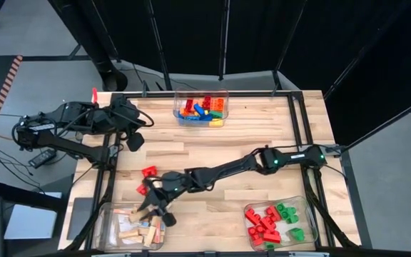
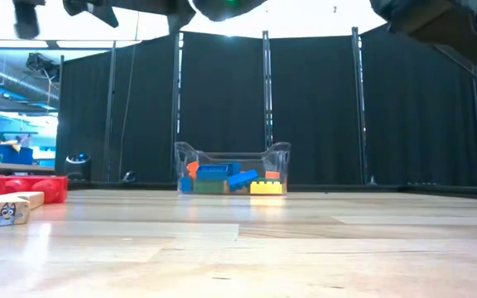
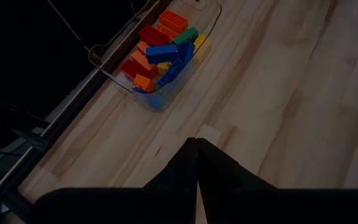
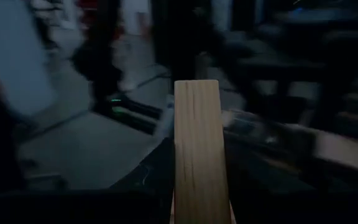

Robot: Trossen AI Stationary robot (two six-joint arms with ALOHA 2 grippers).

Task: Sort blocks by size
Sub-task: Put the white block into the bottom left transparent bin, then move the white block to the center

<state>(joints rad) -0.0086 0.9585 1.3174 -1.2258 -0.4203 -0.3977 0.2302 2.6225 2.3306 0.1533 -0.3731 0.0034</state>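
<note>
One wooden bar | clamped in right pincer | above bin

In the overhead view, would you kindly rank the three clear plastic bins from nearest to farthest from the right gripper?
From the right gripper:
1. Clear plastic bin of pale wooden bars, directly beneath it, front left.
2. Clear bin of red and green bricks, front right.
3. Clear bin of mixed coloured bricks, back centre.

From above I saw my right gripper stretched across the counter, holding a tan wooden bar over the near-left bin of wooden bars. My left gripper waited at the far-left corner, fingers together.
</note>
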